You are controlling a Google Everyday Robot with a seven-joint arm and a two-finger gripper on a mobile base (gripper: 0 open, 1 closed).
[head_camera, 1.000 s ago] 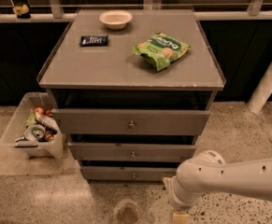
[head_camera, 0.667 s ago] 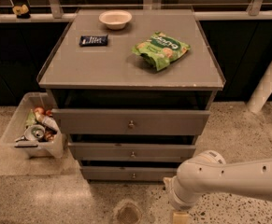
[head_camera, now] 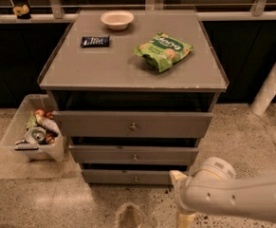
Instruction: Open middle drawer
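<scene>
The grey cabinet (head_camera: 128, 70) has three stacked drawer fronts, each with a small round metal knob. The middle drawer (head_camera: 104, 154) is the low, wide front between the tall top front (head_camera: 90, 124) and the narrow bottom front (head_camera: 109, 176). Its knob (head_camera: 134, 157) sits at its centre. My white arm (head_camera: 232, 194) comes in from the lower right. The gripper (head_camera: 184, 216) hangs at the bottom edge of the camera view, low and to the right of the bottom drawer, apart from the middle drawer's knob.
On the cabinet top lie a white bowl (head_camera: 117, 19), a dark snack bar (head_camera: 95, 41) and a green chip bag (head_camera: 163, 50). A clear bin of trash (head_camera: 33, 132) stands on the floor to the left. A white post (head_camera: 272, 82) stands at the right.
</scene>
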